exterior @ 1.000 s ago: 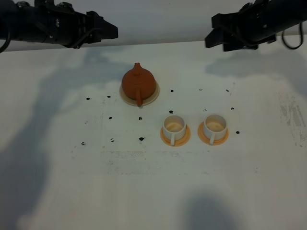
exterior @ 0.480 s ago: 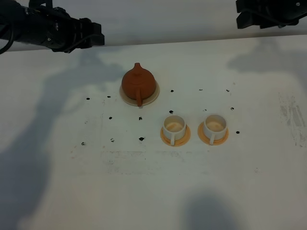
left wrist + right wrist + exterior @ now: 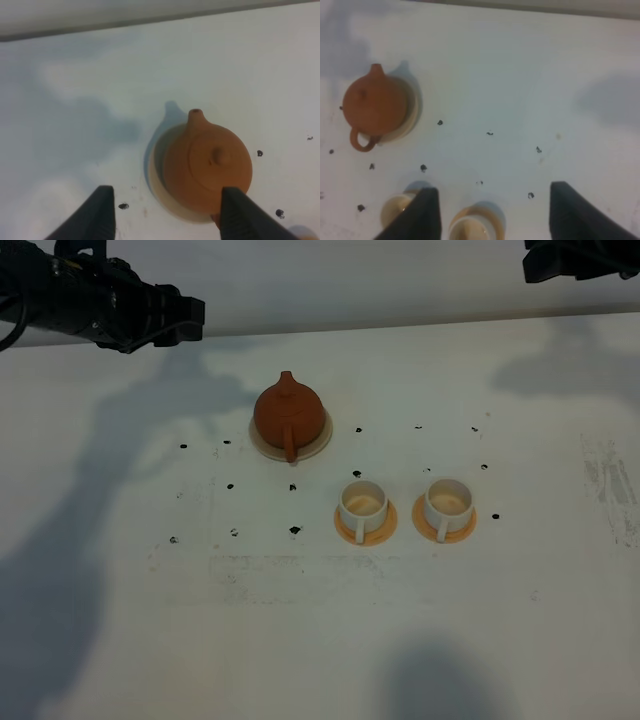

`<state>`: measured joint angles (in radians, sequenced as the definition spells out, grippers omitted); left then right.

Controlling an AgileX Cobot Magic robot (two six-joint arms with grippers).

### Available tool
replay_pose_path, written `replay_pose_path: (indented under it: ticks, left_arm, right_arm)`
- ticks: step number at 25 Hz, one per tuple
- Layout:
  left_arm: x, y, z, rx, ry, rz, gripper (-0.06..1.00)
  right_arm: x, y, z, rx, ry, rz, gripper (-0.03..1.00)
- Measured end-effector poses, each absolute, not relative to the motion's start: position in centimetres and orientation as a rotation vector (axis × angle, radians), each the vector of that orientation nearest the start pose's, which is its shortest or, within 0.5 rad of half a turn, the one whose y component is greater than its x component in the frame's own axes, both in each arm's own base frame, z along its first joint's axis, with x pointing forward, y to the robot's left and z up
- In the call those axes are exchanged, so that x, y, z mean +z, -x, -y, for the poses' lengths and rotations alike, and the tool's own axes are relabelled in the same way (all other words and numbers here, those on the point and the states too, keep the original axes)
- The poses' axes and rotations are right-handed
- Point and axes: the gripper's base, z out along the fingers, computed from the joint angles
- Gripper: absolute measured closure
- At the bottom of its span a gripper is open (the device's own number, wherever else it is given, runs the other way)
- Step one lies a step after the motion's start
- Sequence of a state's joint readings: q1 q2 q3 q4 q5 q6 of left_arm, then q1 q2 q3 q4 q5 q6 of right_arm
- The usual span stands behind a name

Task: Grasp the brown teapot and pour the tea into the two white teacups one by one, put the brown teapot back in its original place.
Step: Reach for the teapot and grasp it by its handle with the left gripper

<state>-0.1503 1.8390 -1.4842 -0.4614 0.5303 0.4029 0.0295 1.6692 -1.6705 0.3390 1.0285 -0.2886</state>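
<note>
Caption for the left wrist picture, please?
Open left gripper faces a round reddish-brown clay teapot on its flat cream saucer.

Plenty of room is left across the near half of the table [image 3: 320, 640], and the far left and far right stretches can be crossed freely too. The brown teapot [image 3: 288, 410] can be reached from above or from the near side (handle's pointed that way). Tighter going is found near-right of it, where the left teacup [image 3: 362, 502] and right teacup [image 3: 448, 500] are parked close together.

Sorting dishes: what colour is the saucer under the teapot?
Cream saucer, clearest from the high camera.
</note>
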Motion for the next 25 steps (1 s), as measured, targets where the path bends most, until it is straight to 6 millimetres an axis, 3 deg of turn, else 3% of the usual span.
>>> replay_pose_path:
  ticks: [14, 25]
  left_arm:
    - [28.2, -41.0, 9.3, -0.313, -0.327, -2.335, 0.49]
    - [27.9, -40.1, 12.4, -0.229, -0.402, -2.352, 0.49]
  right_arm:
    - [40.7, -28.9, -2.8, 0.208, 0.293, -2.346, 0.49]
    - [43.6, -20.9, -2.0, 0.126, 0.250, -2.235, 0.49]
